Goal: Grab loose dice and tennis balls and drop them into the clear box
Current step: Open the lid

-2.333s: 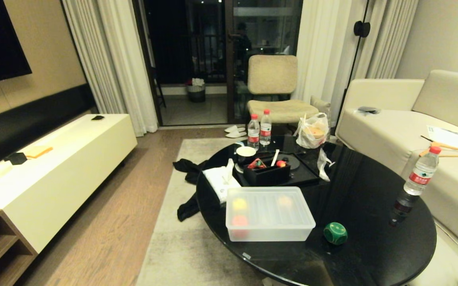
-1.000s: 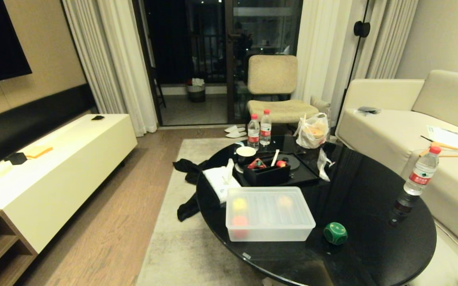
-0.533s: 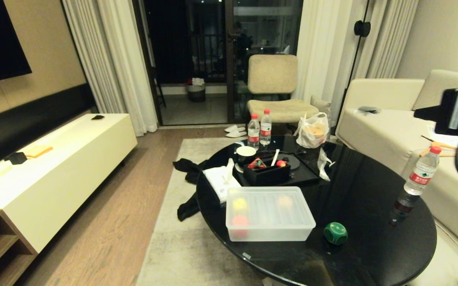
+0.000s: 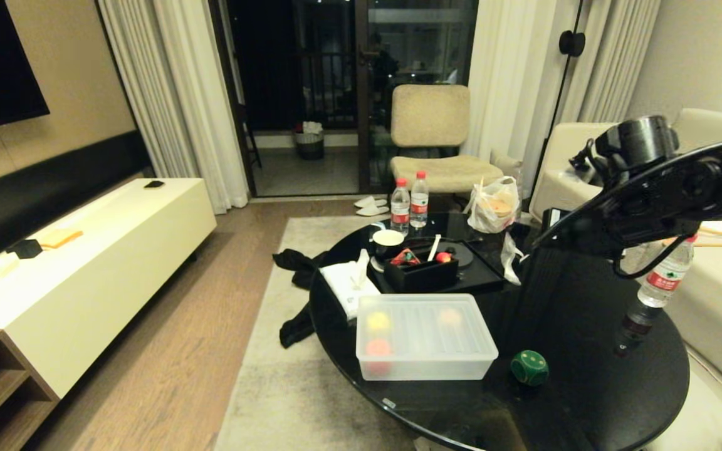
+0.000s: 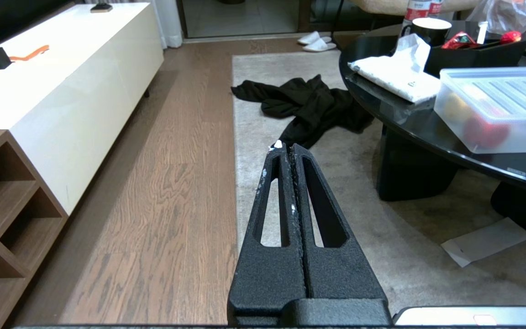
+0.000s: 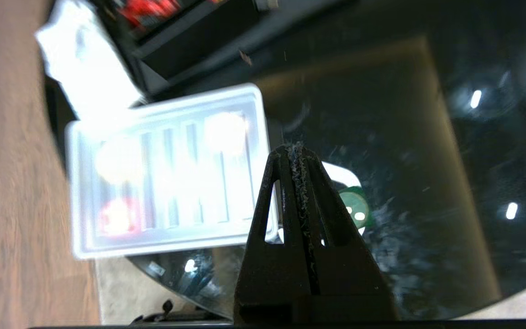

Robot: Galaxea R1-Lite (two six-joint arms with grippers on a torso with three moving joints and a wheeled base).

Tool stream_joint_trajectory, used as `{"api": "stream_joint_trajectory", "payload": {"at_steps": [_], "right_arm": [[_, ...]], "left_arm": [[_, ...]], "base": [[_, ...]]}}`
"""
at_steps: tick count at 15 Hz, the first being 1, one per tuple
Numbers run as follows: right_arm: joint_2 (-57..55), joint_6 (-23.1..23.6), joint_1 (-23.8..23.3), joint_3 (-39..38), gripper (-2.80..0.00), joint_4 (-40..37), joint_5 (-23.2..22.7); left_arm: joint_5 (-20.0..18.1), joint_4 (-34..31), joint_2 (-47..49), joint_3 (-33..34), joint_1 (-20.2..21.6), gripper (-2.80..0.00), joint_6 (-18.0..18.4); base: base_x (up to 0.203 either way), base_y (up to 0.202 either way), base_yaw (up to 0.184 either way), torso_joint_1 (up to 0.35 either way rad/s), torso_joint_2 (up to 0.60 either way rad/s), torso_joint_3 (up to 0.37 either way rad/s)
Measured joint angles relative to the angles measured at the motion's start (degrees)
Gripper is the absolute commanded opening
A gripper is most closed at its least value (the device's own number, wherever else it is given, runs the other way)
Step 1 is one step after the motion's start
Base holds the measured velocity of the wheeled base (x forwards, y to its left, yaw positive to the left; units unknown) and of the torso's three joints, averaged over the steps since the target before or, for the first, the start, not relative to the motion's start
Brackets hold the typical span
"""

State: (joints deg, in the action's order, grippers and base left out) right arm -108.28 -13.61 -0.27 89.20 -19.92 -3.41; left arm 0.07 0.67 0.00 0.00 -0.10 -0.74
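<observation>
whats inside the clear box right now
Through the clear box and its closed ribbed lid, three blurry coloured shapes show: yellow, red and a paler orange one. The lid hides whether they are dice or balls.

Through the ribbed lid of the translucent whitish plastic box [image 4: 426,337] you can make out only vague yellow, orange and red blobs, so their shapes stay unclear. In the right wrist view the shut right hand [image 6: 297,151] covers part of the green rounded die [image 6: 355,210]. The round glossy black tabletop [image 4: 586,388] is cut off at the head view's lower edge.
</observation>
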Motion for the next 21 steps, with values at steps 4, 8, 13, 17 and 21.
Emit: {"api": "stream_joint_trajectory", "payload": {"at_steps": [4,8,13,17,21], "right_arm": [[-8.19,-3.37,0.09,4.85,-2.80,-5.34,-0.57],[-13.27,-5.70,0.99,6.19,-2.80,-6.40,-2.07],[-17.27,-5.60,4.37,6.27,-2.80,-3.67,-2.18],[-19.60,-5.46,5.56,6.41,0.00,-3.56,-2.03],[-21.02,-5.35,5.63,6.11,0.00,-1.42,-1.82]], "left_arm": [[0.00,0.01,0.05,0.00,0.00,-2.80,-0.02],[0.02,0.01,0.05,0.00,0.00,-2.80,-0.02],[0.03,0.00,0.07,0.00,0.00,-2.80,0.00],[0.02,0.01,0.07,0.00,0.00,-2.80,-0.02],[-0.02,0.01,0.07,0.00,0.00,-2.80,-0.03]], "base": [[0.000,0.000,0.000,0.000,0.00,0.000],[0.000,0.000,0.000,0.000,0.00,0.000],[0.000,0.000,0.000,0.000,0.00,0.000],[0.000,0.000,0.000,0.000,0.00,0.000],[0.000,0.000,0.000,0.000,0.00,0.000]]}}
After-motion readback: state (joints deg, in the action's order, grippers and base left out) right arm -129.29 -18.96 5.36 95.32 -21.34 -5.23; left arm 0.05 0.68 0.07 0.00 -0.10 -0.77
